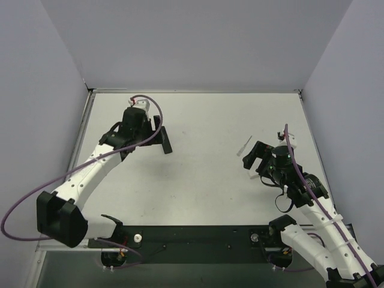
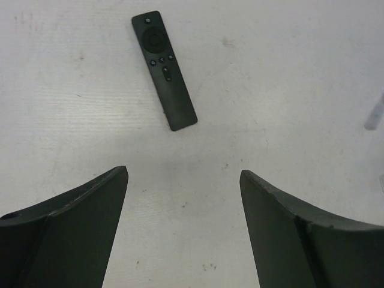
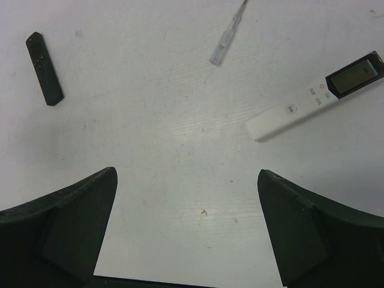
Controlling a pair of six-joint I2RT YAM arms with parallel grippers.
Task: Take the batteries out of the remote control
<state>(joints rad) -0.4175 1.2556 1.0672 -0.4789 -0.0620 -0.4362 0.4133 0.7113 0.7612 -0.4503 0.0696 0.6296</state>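
Note:
No batteries show in any view. A slim black remote control (image 2: 164,69) lies face up on the white table, ahead of my left gripper (image 2: 183,174), which is open and empty above bare table. In the top view the remote (image 1: 166,144) lies just right of the left gripper (image 1: 146,129). My right gripper (image 3: 186,174) is open and empty above bare table at the right (image 1: 255,159). A white remote (image 3: 315,96) with a dark window at one end lies ahead of it to the right. The black remote (image 3: 44,68) shows far left in that view.
A small screwdriver with a clear handle lies ahead of the right gripper, also in the top view (image 1: 245,146). Grey walls enclose the table on the left, back and right. A black base bar (image 1: 198,237) runs along the near edge.

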